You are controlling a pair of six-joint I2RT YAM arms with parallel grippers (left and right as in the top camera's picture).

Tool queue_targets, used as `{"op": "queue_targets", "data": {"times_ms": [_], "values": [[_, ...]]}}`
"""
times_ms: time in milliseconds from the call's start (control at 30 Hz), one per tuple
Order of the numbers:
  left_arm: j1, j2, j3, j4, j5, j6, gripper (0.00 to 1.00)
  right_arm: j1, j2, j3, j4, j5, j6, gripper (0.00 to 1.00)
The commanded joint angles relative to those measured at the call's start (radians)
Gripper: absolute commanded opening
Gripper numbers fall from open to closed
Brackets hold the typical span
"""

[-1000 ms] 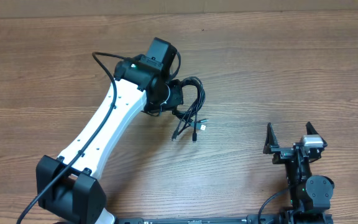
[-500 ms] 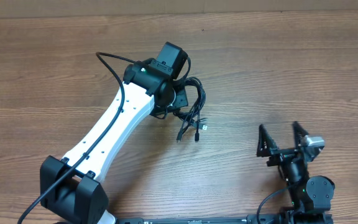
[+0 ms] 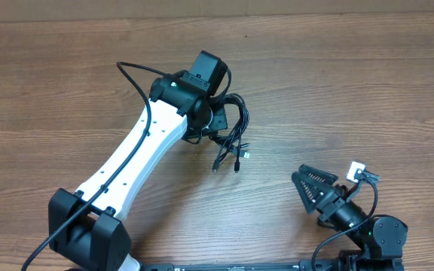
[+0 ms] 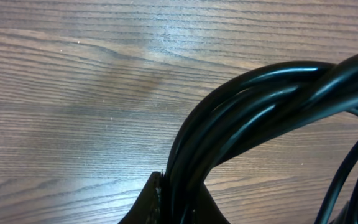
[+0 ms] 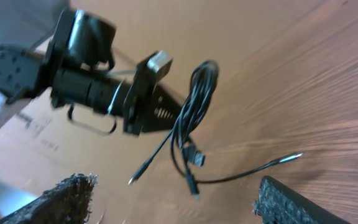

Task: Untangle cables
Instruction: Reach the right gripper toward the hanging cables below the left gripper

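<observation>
Black cables (image 3: 237,124), looped into one bundle, are pinched by the closed left gripper (image 3: 217,120) at upper centre, plug ends trailing toward frame centre over the wooden table (image 3: 353,75). Right gripper (image 3: 311,190), lower right, stands wide open, holding nothing.

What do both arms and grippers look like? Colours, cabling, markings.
Left arm: long white link, black joints and base, black cable along it, green light at the wrist. Right arm: all black, white block on top. Right gripper: black rough-textured fingers.
</observation>
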Motion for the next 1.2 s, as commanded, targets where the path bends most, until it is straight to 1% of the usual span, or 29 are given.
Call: {"op": "queue_targets", "data": {"times_ms": [0,133,233,400,467,533,633,700,767,833,933,967,1000,1167], "values": [[-0.007,-0.009,0.012,0.004,-0.002,0.060,0.04,-0.001,-0.001,0.062,-0.015,-0.081,0.024,0.83],[-0.007,-0.009,0.012,0.006,-0.002,0.072,0.04,-0.001,0.069,0.154,-0.127,-0.080,0.016,0.83],[-0.008,-0.009,0.012,0.007,0.043,0.054,0.04,-0.001,0.183,0.213,-0.215,-0.082,-0.019,0.81],[-0.034,-0.009,0.012,0.007,0.057,0.053,0.04,0.011,0.353,0.272,-0.212,-0.089,-0.043,0.74],[-0.050,-0.009,0.012,0.008,0.057,0.053,0.04,0.031,0.409,0.289,-0.201,-0.089,-0.061,0.72],[-0.076,-0.009,0.012,0.012,0.053,0.053,0.04,0.077,0.481,0.299,-0.142,-0.088,-0.074,0.71],[-0.114,-0.009,0.012,0.011,0.006,0.053,0.04,0.143,0.552,0.304,-0.048,-0.070,-0.079,0.70],[-0.132,-0.009,0.012,0.011,-0.019,0.051,0.04,0.187,0.594,0.304,-0.006,-0.022,-0.079,0.69],[-0.151,-0.009,0.012,0.010,-0.034,0.023,0.04,0.234,0.632,0.304,0.003,0.047,-0.079,0.67],[-0.166,-0.009,0.012,0.011,-0.038,-0.026,0.04,0.280,0.662,0.304,0.023,0.090,-0.079,0.66],[-0.183,-0.009,0.012,0.010,-0.057,-0.106,0.04,0.359,0.711,0.304,0.074,0.177,-0.077,0.63],[-0.188,-0.009,0.012,0.009,-0.067,-0.131,0.05,0.379,0.724,0.304,0.089,0.201,-0.072,0.61],[-0.195,-0.009,0.012,0.007,-0.071,-0.162,0.05,0.412,0.746,0.304,0.116,0.243,-0.035,0.60],[-0.211,-0.009,0.012,0.007,-0.091,-0.219,0.04,0.470,0.794,0.304,0.176,0.311,-0.021,0.57]]}}
